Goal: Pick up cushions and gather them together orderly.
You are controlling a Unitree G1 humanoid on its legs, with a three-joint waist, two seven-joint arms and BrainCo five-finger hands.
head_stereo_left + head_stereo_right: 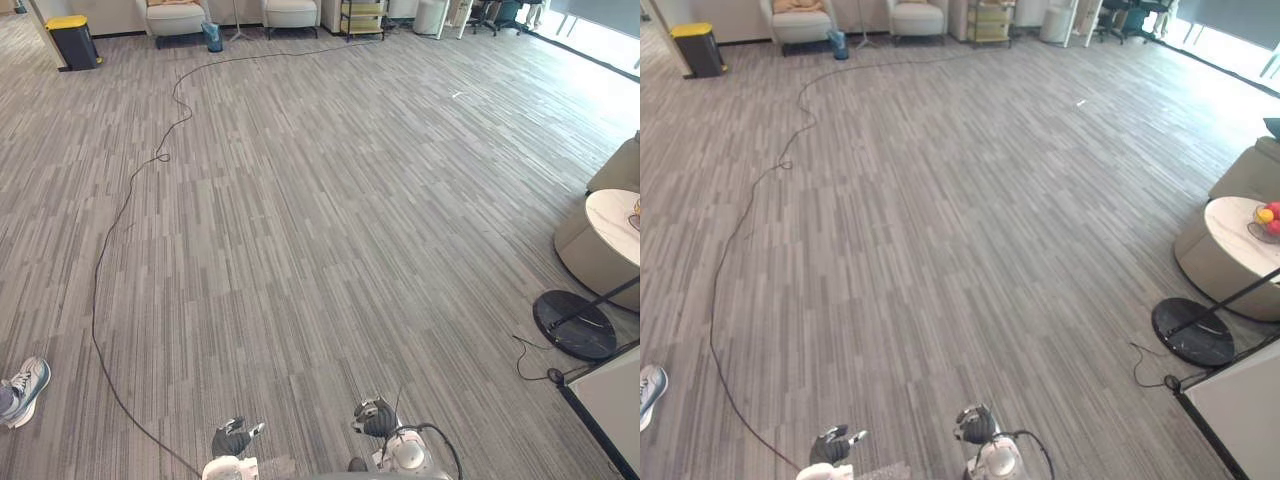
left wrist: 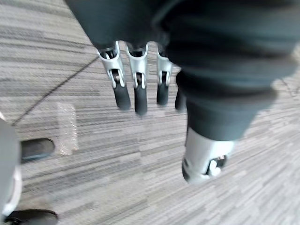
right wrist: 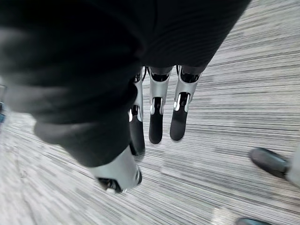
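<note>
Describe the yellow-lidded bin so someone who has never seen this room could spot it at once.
Look across the grey carpet to the far wall, then to its left end. The bin stands there, left of two pale armchairs. Its dark body and bright yellow lid set it apart.

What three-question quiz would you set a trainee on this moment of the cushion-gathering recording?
1. True or false: the left hand holds a cushion.
2. What stands by the far wall on the robot's left? A) a yellow-lidded bin B) a ladder C) a bicycle
3. What sits on the round white table at the robot's right?
Key: 1 false: its fingers hang straight over bare carpet, as do those of the right hand. 2 A. 3 a bowl of fruit.
</note>
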